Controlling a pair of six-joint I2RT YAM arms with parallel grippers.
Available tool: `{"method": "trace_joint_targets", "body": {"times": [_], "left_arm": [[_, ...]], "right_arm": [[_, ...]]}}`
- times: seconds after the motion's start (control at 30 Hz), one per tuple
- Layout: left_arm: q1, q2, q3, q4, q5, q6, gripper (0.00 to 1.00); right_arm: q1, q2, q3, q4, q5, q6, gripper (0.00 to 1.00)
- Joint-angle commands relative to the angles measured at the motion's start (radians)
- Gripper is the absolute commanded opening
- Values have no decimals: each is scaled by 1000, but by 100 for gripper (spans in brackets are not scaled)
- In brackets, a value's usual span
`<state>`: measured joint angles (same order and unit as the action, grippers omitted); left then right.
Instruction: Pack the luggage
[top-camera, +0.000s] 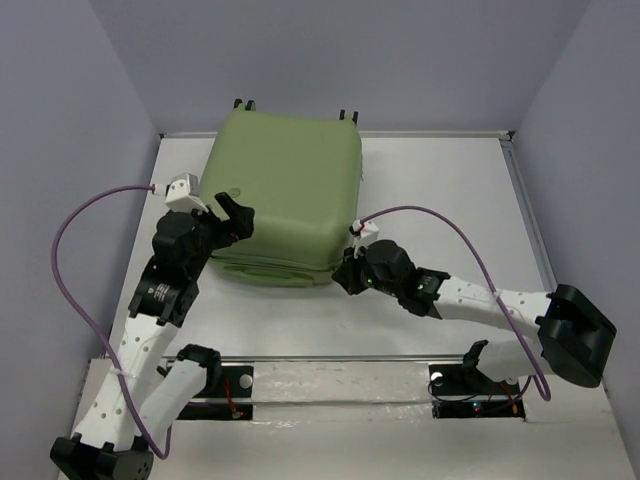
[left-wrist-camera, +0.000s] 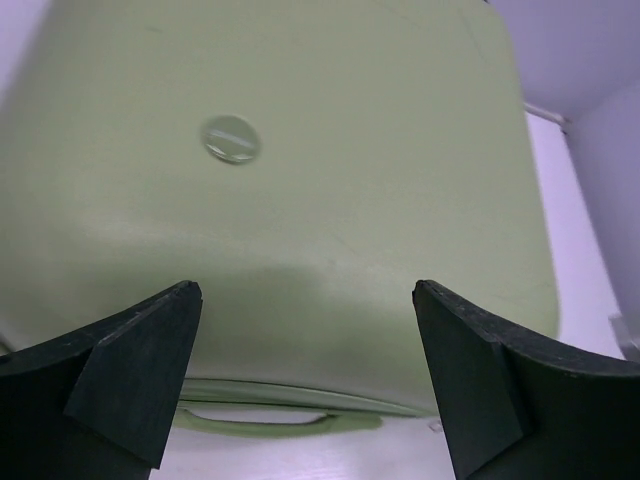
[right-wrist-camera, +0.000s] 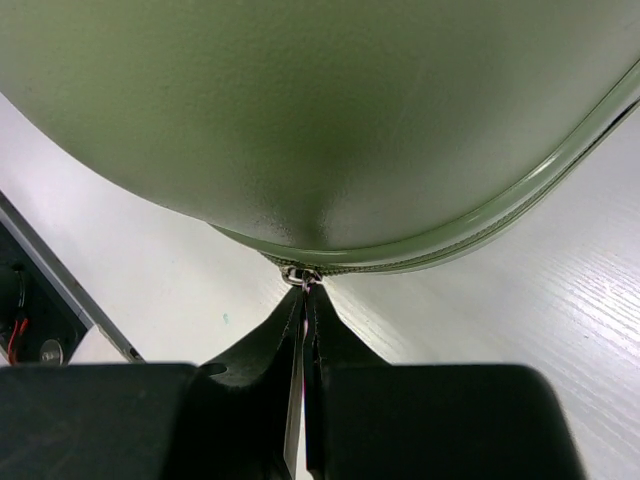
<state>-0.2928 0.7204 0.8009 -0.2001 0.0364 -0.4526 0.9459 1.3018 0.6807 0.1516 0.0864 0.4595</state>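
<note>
The luggage (top-camera: 285, 195) lies shut, upper middle of the top view. It looks hard and slippery, so hold the zipper pull (right-wrist-camera: 300, 276), which the right end effector (right-wrist-camera: 304, 300) pinches. The left end effector (left-wrist-camera: 305, 290) is spread wide.

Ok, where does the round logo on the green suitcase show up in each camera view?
Top external: the round logo sits near the left edge of the luggage.
Left wrist: the logo is upper left of centre.
Right wrist: not in it; only green shell and the zipper pull.
Shared landmark: the luggage's pale green shell, in all three.
</note>
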Motion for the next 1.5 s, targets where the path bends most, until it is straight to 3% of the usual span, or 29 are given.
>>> {"method": "trace_joint_targets", "body": {"times": [0.0,0.17,0.33,0.5,0.6,0.73,0.87,0.93,1.03,1.27,1.47], "left_arm": [[118,-7,55,-38,-277,86,99],[364,72,43,23,-78,-3,99],[516,137,29,112,118,-121,99],[583,241,-2,192,166,-204,99],[618,301,-43,281,230,-268,91],[618,341,-89,367,255,-336,67],[620,390,-129,398,263,-339,56],[612,407,-179,425,278,-357,45],[537,409,-227,455,280,-350,36],[308,269,-373,488,235,-416,32],[186,5,-508,421,206,-472,31]], "right_arm": [[-15,-42,17,16,0,-1,7],[-15,-39,13,17,-13,-1,7],[-15,-58,8,16,-23,-8,7],[-15,-50,6,16,-28,-18,7],[-24,-53,3,17,-27,-19,7],[-24,-55,11,16,-36,-22,7],[-24,-73,2,13,-31,-21,7],[-24,-90,-3,8,-28,-22,7],[-44,-105,0,-4,-30,-28,7],[-64,-163,13,-78,-4,-42,7],[-82,-213,-3,-118,9,-27,7]]}}
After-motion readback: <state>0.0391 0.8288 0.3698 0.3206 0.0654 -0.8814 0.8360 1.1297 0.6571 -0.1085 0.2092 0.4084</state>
